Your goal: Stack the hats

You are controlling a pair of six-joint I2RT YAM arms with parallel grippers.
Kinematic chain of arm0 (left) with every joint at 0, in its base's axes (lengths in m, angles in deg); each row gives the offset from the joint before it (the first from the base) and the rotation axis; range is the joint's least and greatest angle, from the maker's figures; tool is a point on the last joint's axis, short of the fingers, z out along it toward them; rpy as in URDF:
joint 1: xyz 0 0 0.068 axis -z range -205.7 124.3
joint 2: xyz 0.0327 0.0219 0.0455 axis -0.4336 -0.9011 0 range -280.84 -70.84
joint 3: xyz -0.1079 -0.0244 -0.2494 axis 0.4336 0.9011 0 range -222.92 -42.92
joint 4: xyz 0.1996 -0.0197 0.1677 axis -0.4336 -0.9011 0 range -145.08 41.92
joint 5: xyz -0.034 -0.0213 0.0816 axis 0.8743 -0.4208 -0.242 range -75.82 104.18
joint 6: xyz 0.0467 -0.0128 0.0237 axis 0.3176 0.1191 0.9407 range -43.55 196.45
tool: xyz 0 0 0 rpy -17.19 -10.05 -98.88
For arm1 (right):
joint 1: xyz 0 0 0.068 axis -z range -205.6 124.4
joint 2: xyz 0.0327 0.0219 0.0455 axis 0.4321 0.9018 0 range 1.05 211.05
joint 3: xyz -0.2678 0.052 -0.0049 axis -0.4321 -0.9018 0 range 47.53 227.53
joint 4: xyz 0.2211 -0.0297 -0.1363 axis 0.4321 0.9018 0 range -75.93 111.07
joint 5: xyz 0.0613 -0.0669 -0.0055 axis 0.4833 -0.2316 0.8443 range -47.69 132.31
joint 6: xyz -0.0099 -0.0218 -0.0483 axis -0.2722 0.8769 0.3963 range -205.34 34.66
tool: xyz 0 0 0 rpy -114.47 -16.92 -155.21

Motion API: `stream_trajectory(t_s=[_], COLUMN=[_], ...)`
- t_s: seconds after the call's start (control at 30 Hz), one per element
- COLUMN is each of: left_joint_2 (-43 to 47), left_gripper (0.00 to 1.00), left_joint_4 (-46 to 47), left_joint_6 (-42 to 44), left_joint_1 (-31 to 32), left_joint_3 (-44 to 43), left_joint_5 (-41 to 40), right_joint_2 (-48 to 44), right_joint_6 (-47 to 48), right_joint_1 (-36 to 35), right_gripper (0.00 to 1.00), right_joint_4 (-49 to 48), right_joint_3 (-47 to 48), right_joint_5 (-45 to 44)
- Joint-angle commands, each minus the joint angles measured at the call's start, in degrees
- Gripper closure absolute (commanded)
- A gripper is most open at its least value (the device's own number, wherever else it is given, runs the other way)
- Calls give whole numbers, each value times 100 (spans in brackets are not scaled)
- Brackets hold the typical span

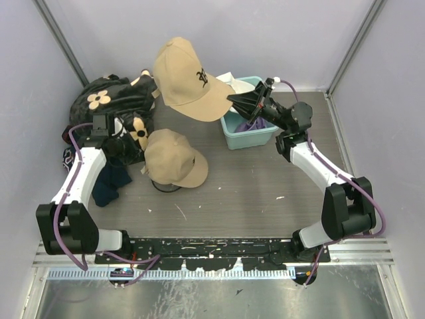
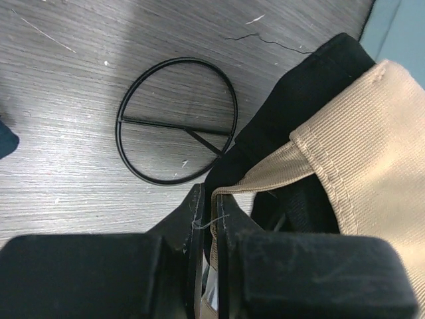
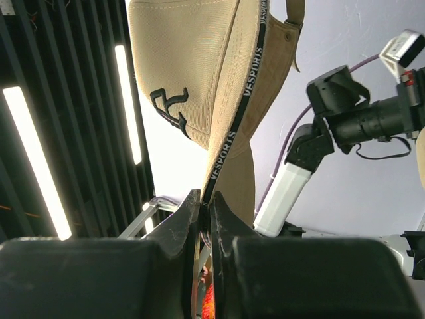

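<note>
- Right gripper (image 3: 206,201) pinches the raised cap (image 1: 180,74) by its rim, held high.
- Left gripper (image 2: 211,199) nips the edge of the cap on a wire stand (image 2: 172,127).

A raised hat (image 1: 186,80) hangs just left of the bin (image 1: 249,138), over its rear-left corner. A second hat (image 1: 174,158) sits on a wire stand, left of the bin and nearer. A fabric heap (image 1: 106,100) sits far left of the bin, and loose clothing (image 1: 109,186) lies far left of it and nearer.
</note>
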Motion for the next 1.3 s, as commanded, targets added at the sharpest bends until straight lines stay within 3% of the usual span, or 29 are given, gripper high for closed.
stream_trajectory(t_s=[0.0,0.63,0.93,1.27], left_joint_2=[-194,-916,-1227,-1577], left_gripper=[91,93,90,88], left_joint_4=[455,1042,798,570], left_joint_6=[-161,-802,-469,-74], left_joint_1=[88,1013,1003,756], left_joint_3=[245,115,-353,-785], left_joint_5=[104,19,-80,87], right_joint_2=[-410,-504,-442,-277], right_joint_6=[48,267,262,518], right_joint_1=[55,197,207,114], right_gripper=[99,99,99,99], right_joint_4=[-353,70,526,534], right_joint_3=[-20,23,162,-333], right_joint_5=[-26,310,1407,1628])
